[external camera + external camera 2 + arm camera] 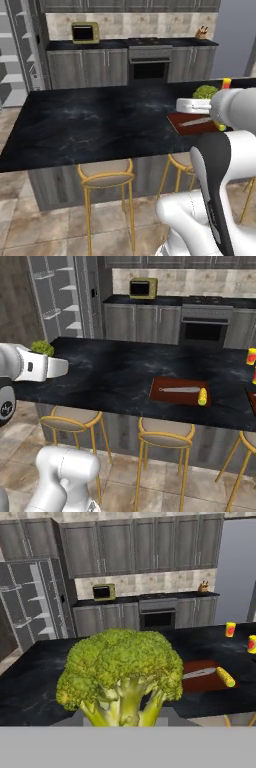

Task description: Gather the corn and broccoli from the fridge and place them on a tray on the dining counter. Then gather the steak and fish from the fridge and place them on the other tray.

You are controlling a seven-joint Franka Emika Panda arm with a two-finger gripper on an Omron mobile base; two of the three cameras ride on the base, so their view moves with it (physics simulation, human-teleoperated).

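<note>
My gripper (199, 101) is shut on the broccoli (120, 662), a green lumpy head with a pale stalk that hides the fingertips in the hand view. The broccoli (205, 91) is held just above the near edge of the black dining counter (100, 125), left of a dark red tray (170, 396). The corn (202, 396) lies at that tray's right end beside a grey knife (179, 389). The fridge (30, 602) stands open at the back left, its shelves showing. The steak and fish are out of view.
Yellow cans with red labels (230, 629) stand on the counter's right end, near the edge of a second red tray (251, 398). Yellow-framed stools (165, 433) sit under the counter. Behind are dark cabinets with an oven (157, 618) and a microwave (103, 592).
</note>
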